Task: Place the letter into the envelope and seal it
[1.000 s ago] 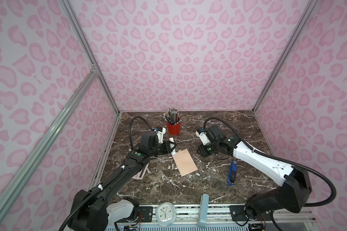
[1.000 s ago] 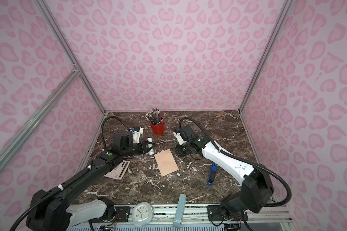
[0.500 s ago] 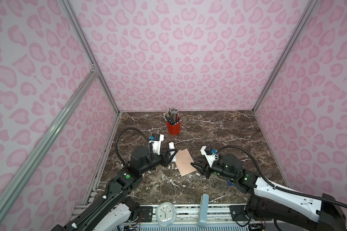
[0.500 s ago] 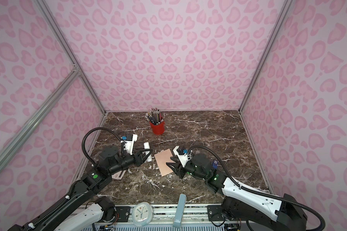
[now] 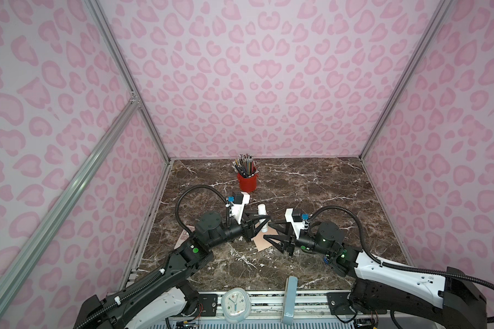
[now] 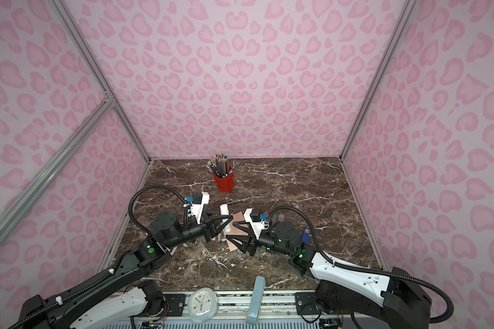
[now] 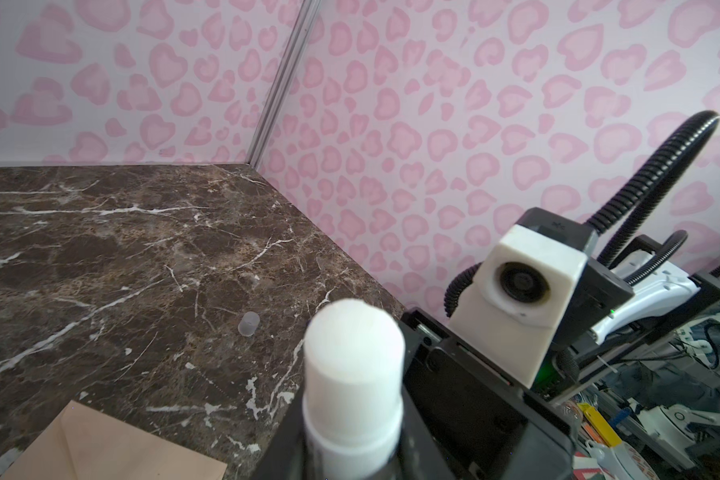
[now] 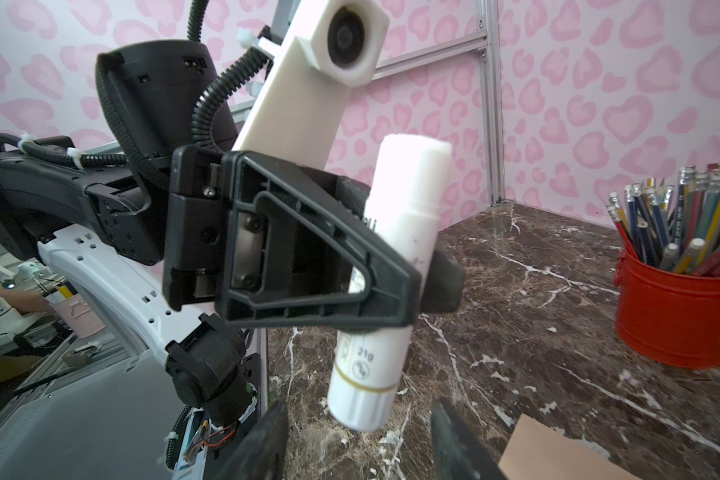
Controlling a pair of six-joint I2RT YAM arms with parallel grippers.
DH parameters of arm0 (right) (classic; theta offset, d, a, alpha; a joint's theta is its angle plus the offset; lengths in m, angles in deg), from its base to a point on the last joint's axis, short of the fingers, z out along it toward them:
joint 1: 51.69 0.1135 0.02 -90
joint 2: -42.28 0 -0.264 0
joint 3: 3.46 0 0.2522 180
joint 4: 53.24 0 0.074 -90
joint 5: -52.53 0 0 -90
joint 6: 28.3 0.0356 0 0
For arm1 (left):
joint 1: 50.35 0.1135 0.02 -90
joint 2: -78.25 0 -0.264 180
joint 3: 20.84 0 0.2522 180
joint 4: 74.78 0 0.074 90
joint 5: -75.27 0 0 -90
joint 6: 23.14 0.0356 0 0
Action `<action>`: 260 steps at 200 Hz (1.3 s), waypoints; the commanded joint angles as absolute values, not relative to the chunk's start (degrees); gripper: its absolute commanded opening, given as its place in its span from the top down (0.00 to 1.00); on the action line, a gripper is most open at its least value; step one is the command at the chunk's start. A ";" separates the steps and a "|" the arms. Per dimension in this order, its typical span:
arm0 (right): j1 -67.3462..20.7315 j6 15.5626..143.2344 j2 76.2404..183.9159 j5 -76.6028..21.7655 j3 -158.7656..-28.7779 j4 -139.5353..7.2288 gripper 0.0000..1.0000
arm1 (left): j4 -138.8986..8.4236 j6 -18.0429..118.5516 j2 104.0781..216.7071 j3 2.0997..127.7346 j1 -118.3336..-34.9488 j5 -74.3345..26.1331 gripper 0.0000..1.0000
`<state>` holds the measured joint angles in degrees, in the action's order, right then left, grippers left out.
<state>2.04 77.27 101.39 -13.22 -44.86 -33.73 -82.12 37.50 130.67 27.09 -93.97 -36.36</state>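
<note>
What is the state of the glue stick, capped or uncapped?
Uncapped: the glue stick shows bare white glue on top; a small clear cap stands apart on the table.

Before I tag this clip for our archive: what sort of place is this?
Probably a robot test booth, dressed as a desk: pink heart-print wall panels, a brown marble-look tabletop, and a red metal bucket of pencils.

I see pale pink walls (image 5: 268, 85) spotted with darker pink hearts, a brown marble tabletop (image 5: 311, 185) veined white, a red cup (image 5: 247, 182), a white glue stick (image 8: 408, 183), and what looks like a peach envelope (image 7: 113, 449).
</note>
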 commanded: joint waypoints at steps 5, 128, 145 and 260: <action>2.10 78.62 101.01 -12.77 -45.26 -32.76 0.41 | -88.65 38.30 132.24 28.18 -94.37 -38.57 0.97; 1.04 77.87 100.36 -12.51 -46.75 -35.17 0.57 | -91.84 37.85 134.76 28.28 -95.30 -41.08 0.97; 1.02 77.88 100.46 -12.50 -46.83 -35.14 0.61 | -91.83 37.77 134.81 28.26 -95.35 -41.00 0.97; 2.83 75.37 100.61 -26.21 -50.75 -39.52 0.78 | -91.00 36.72 135.52 24.11 -96.01 -27.30 0.97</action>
